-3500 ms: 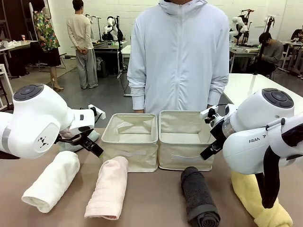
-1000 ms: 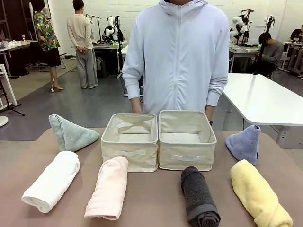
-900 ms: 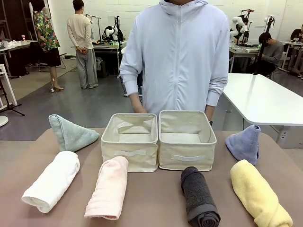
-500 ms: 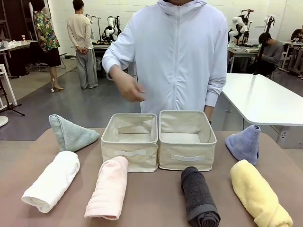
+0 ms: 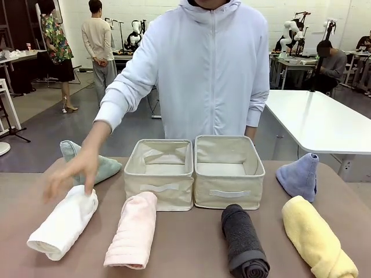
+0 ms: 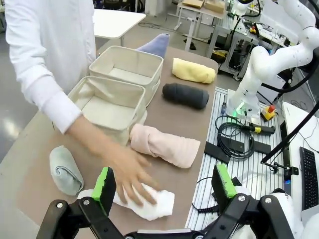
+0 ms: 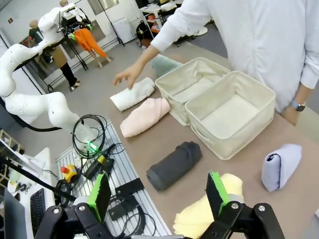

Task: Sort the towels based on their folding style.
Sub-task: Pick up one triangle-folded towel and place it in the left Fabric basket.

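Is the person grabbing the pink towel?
No, in the left wrist view the person's hand is on the white towel, while the pink towel lies untouched beside it.

The person's hand [image 5: 74, 172] has swung down from chest height onto the white towel [image 5: 61, 226].

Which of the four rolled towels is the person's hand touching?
The white towel, leftmost in the row, under the hand; the pink towel, grey towel and yellow towel lie untouched.
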